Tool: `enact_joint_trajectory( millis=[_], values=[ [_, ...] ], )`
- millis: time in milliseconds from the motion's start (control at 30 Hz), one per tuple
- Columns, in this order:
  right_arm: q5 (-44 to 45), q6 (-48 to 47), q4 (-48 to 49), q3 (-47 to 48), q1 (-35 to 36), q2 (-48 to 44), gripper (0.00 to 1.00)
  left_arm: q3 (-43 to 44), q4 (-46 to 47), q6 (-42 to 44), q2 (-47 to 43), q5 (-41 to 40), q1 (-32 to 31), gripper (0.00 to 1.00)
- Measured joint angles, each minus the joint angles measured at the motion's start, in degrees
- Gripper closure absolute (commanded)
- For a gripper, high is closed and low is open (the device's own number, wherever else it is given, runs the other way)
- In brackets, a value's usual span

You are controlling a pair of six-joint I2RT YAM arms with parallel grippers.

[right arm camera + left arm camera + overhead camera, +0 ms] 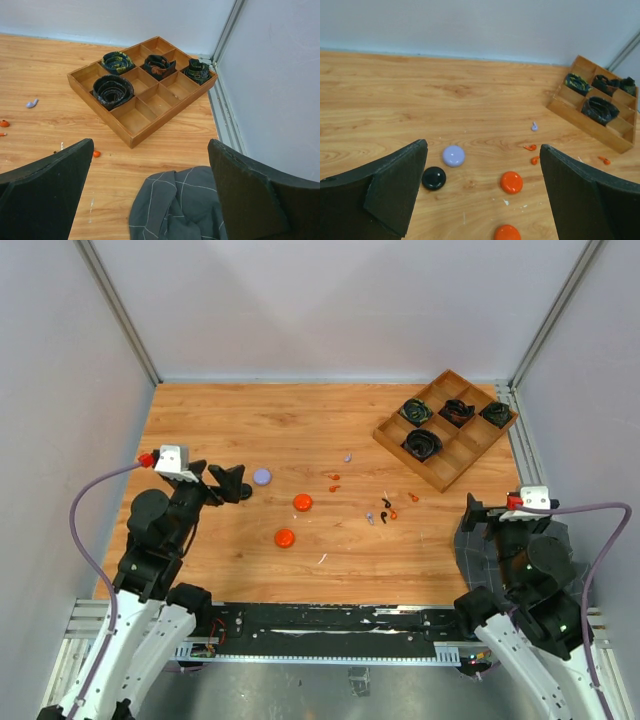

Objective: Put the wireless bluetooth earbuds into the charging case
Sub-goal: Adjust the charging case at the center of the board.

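Both the left fingers (395, 185) and the right fingers (45, 185) stand wide apart, holding nothing. The earbuds (386, 503) lie scattered loose on the bench (240, 420) just left of the wooden tray (463, 452), off its near-left side. The round charging cases (302, 502), lilac, black and two orange, sit farther left of the tray, apart from the earbuds.

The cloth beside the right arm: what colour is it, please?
Dark grey cloth with thin pale checks; right wrist view.
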Motion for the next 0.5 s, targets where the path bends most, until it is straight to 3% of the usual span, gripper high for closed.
enact_joint_trajectory(
  millis=[300, 500],
  values=[
    [-3.4, 0.0, 0.7, 0.0, 0.0, 6.9, 0.01, 8.8, -9.0, -2.9, 19.4, 13.2, 0.0, 0.01],
    [-7.0, 0.0, 0.7, 0.0, 0.0, 9.9, 0.02, 7.8, -11.9, -6.1, 29.6, 21.4, -0.1, 0.01]
  ],
)
